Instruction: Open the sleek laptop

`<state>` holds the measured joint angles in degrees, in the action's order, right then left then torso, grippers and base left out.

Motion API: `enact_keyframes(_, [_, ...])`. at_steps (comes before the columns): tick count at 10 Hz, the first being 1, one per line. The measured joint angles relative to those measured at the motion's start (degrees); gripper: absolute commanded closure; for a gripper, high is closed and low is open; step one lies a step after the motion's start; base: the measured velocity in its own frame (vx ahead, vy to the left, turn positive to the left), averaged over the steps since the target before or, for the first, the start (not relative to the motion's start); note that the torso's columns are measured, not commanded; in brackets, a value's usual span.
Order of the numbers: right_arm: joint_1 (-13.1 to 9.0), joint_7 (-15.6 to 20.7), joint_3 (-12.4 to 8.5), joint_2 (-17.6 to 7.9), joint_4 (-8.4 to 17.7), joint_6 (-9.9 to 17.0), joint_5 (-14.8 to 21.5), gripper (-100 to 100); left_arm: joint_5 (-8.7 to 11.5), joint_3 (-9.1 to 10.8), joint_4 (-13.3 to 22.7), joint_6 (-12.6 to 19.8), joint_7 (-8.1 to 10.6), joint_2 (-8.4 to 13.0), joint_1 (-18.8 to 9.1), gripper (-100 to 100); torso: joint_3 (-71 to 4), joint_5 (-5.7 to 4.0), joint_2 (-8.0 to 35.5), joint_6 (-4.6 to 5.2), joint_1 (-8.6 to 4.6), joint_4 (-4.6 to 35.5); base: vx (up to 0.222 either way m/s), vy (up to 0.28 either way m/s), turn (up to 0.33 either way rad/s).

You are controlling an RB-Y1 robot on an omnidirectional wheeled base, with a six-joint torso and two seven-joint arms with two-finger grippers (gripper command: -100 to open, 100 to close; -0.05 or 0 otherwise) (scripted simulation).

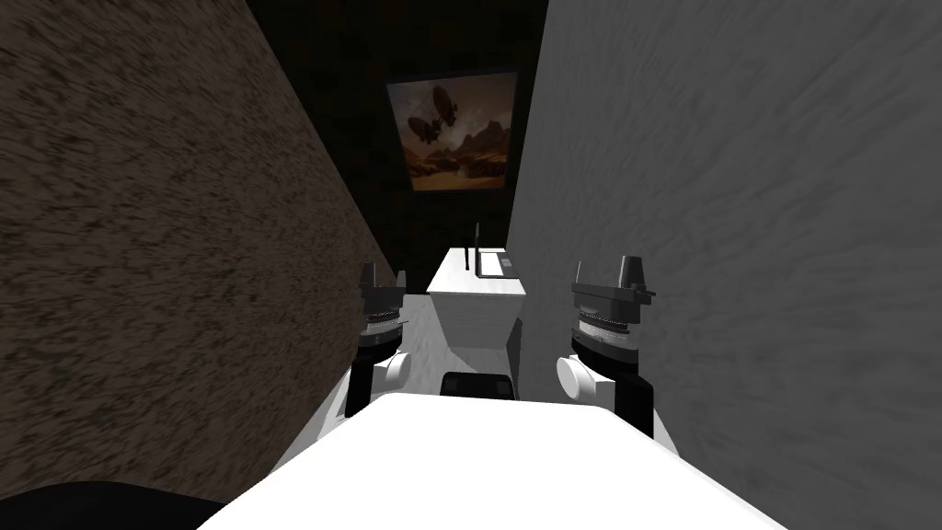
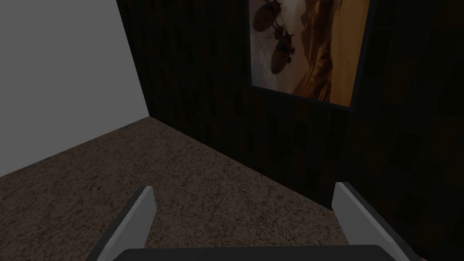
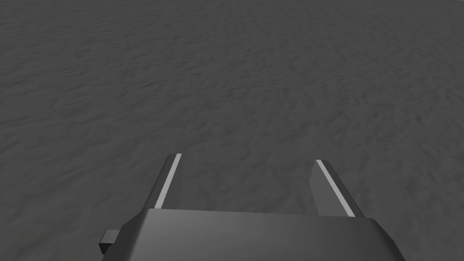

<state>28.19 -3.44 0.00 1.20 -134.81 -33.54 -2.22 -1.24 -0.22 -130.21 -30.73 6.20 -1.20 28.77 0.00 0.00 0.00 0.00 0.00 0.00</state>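
Laptop: A laptop (image 1: 494, 264) is pictured far ahead, at the end of a narrow passage. It is set on the far right part of a white desk (image 1: 474, 308). A light grey flat part is seen lying on the desk top, and a thin dark panel is seen standing upright at its left edge. Finer detail is too small to be made out.

Desk: It is placed against the grey wall (image 1: 736, 230) on the right. It is shown below a painting (image 1: 455, 129) hung on the dark end wall.

Left gripper: The left gripper (image 1: 382, 283) is held up ahead of the chest, close to the brown wall (image 1: 138, 230) and well apart from the desk. In the wrist view (image 2: 244, 188) its fingers (image 2: 140, 213) are shown spread wide, with nothing held between them.

Right gripper: The right gripper (image 1: 628, 273) is raised level with the left one, near the grey wall and well apart from the desk. In the wrist view (image 3: 247, 159) its fingers (image 3: 168, 181) are seen parted, with nothing gripped, and a flat grey surface is faced.
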Motion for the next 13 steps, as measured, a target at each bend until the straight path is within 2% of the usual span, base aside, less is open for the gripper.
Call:
enact_keyframes(2, [0.00, 0.00, 0.00, 0.00, 0.00, 0.00, 0.00, 0, 0.00, 0.00, 0.00, 0.00, 0.00, 0.00, 0.00, 0, -12.00, 0.00, 5.97, 0.00, 0.00, 6.00, 0.000, 0.000, 0.000])
enact_keyframes(9, [0.00, 0.00, 0.00, 0.00, -0.02, -0.01, 0.00, 0, 0.00, 0.00, -0.02, -0.01, 0.00, 0.00, 0.00, 0, -70.73, 0.00, 35.39, 0.00, 0.00, 35.37, 0.000, 0.000, 0.000])
enact_keyframes(10, [0.00, 0.00, 0.00, 0.00, -0.02, -0.01, 0.00, -100, 0.00, 0.00, -0.02, -0.01, 0.00, 0.00, 0.00, 0, -79.19, 0.00, 39.62, 0.00, 0.00, 39.60, 0.011, 0.020, -0.007])
enact_keyframes(11, [-0.08, 0.17, 0.00, -1.04, 0.15, 0.15, 0.36, -100, 0.00, 0.00, 0.00, 0.00, 0.00, 0.00, 0.00, 0, -83.14, 0.01, 41.53, 0.00, 0.05, 41.49, 0.016, 0.043, -0.016])
enact_keyframes(13, [-0.51, 0.63, -0.63, -4.12, 0.83, 0.83, 1.39, -100, 0.00, -0.01, 0.01, 0.00, 0.00, -0.01, 0.01, 0, -84.55, 0.03, 42.16, 0.00, 0.11, 42.20, 0.026, 0.069, -0.021])
